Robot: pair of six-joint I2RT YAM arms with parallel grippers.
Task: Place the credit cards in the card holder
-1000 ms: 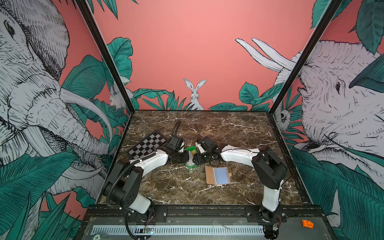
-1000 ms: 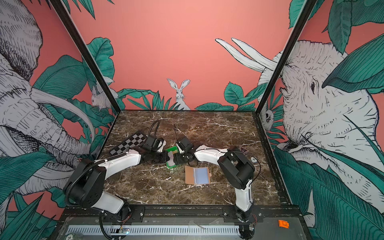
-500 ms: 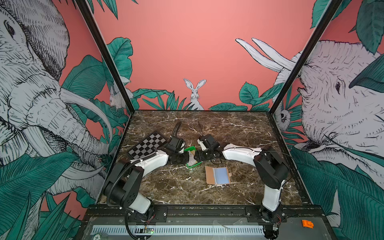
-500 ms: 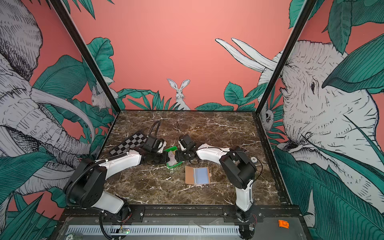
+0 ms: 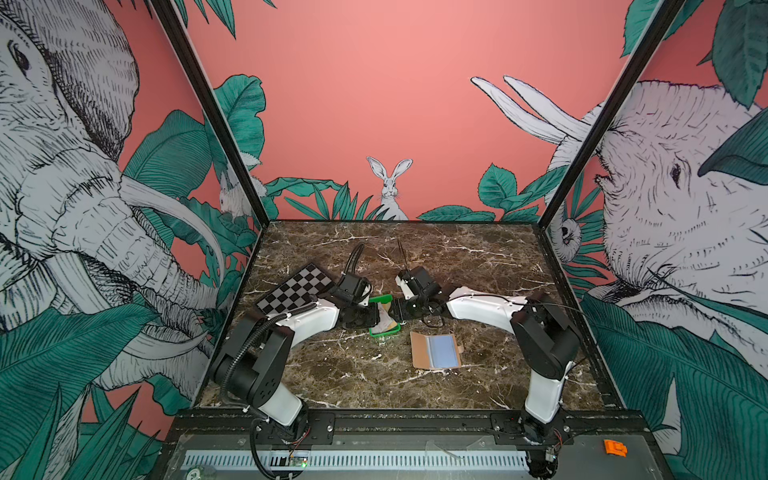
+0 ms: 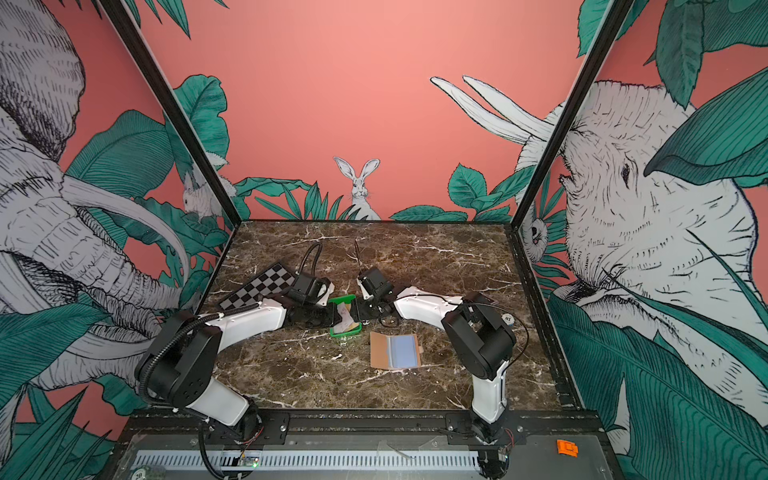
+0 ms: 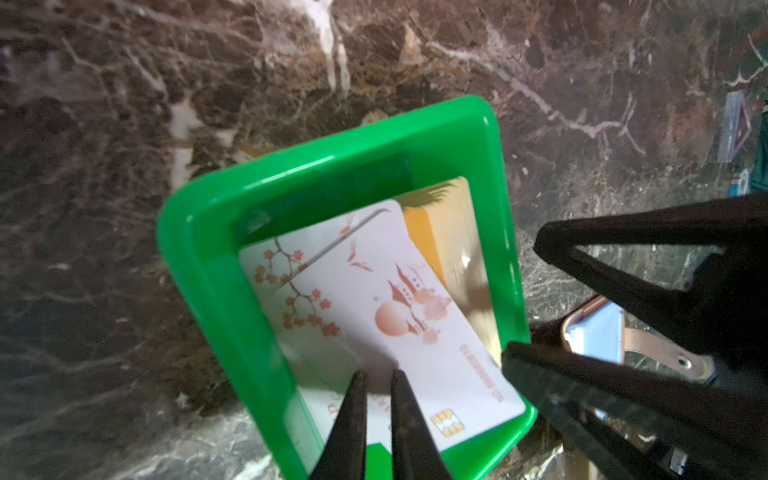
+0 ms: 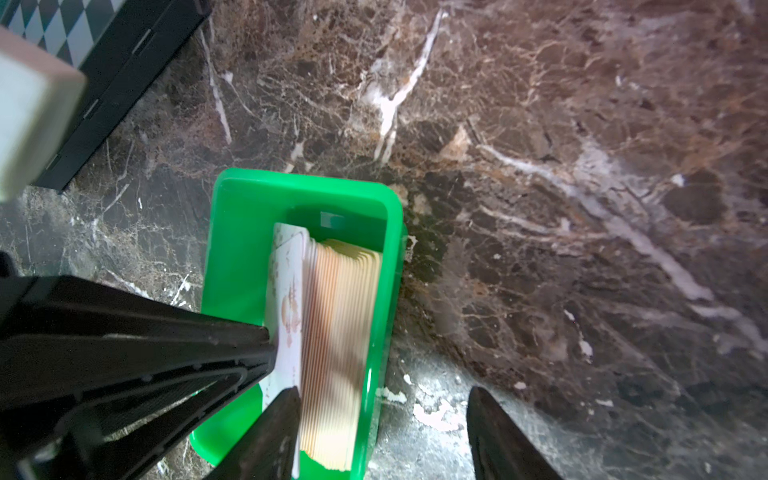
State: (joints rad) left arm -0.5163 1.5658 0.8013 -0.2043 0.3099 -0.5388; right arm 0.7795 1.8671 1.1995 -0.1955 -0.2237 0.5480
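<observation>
The credit cards (image 8: 340, 311) stand on edge as a stack in a small green tray (image 8: 232, 249). One white card (image 7: 374, 282) with a pink pagoda print is tilted against the stack, also seen in both top views (image 5: 384, 320) (image 6: 345, 318). My left gripper (image 7: 377, 374) is nearly shut, its fingertips against that card's printed face. My right gripper (image 8: 382, 392) is open: one finger hovers over the tray, the other beyond the tray's side above the table. The card holder (image 5: 434, 349) (image 6: 395, 351) lies open nearer the front, pale blue sleeve up.
A black-and-white checkered board (image 5: 295, 289) (image 6: 257, 284) lies at the left behind the left arm. Both grippers (image 5: 376, 316) (image 5: 395, 311) meet over the tray (image 5: 384, 299) in mid-table. Brown marble table (image 5: 353, 374) lies bare around the holder. The enclosure walls stand on three sides.
The right arm has shifted slightly back and to the right, and its jaws have narrowed a little. The white card still rests against the stack. The left arm has barely moved.
</observation>
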